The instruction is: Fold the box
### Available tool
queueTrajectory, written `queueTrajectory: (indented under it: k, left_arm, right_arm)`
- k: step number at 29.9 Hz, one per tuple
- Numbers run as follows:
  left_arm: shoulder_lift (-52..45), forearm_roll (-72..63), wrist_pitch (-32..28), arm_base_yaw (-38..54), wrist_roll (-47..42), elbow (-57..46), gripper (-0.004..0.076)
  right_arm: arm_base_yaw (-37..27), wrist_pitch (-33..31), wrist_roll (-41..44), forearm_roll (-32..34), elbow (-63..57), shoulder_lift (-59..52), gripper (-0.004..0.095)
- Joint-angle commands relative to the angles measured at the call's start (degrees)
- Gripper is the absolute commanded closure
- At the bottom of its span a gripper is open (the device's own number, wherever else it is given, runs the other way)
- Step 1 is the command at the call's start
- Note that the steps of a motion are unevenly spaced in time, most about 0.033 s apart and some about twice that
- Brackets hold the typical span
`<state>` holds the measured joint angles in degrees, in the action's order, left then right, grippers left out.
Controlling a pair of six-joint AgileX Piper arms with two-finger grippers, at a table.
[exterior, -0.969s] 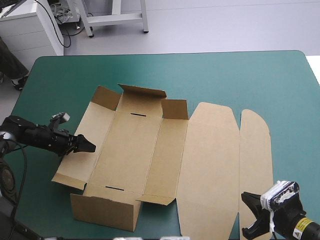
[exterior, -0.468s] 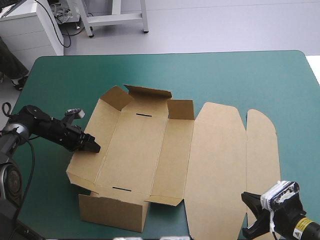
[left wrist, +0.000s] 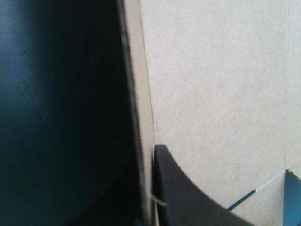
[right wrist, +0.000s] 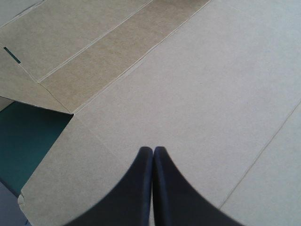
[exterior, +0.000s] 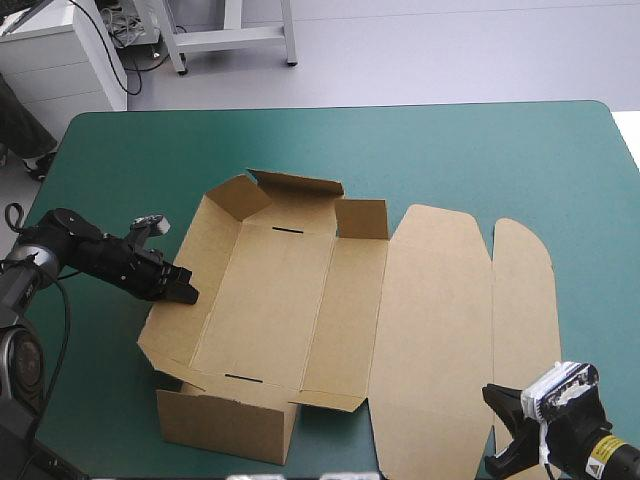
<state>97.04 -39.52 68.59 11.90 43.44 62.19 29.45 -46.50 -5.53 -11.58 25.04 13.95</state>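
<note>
The box (exterior: 290, 300), light, stiff brown board likely to bend only at its creases, lay mid-surface (exterior: 450, 160), the left tool (exterior: 185, 293) pinched on its raised left wall, a sound hold, the right tool (right wrist: 153, 150) pressed together over the flat lid.

Left of the box (exterior: 270, 300), the black, jointed left arm (exterior: 90, 255) ends in a tapered left gripper (exterior: 185, 293); right of it, the right arm (exterior: 575, 437) bears a yellow label (exterior: 603, 453).

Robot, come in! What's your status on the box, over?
Left pincer shut on left wall of brown cardboard box, half raised. Right pincer shut, over flat lid. Nothing in the way.
</note>
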Motion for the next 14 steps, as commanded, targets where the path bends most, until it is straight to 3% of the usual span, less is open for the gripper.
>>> queueTrajectory:
  k: [1, 10, 14]
  left_arm:
    - [-2.6, -2.2, 5.9, -0.4, -0.6, 1.6, 0.0728]
    - [-2.6, 1.1, 5.9, -6.7, 2.9, 1.7, 0.073]
    - [-2.6, 8.5, 5.7, -11.3, 3.9, 5.6, 0.0731]
  right_arm:
    - [-0.3, 3.8, -0.7, -0.7, 1.5, 0.5, 0.0923]
    - [-0.3, 3.8, -0.7, -0.7, 1.5, 0.5, 0.0923]
    - [-0.3, 3.8, -0.7, -0.7, 1.5, 0.5, 0.0923]
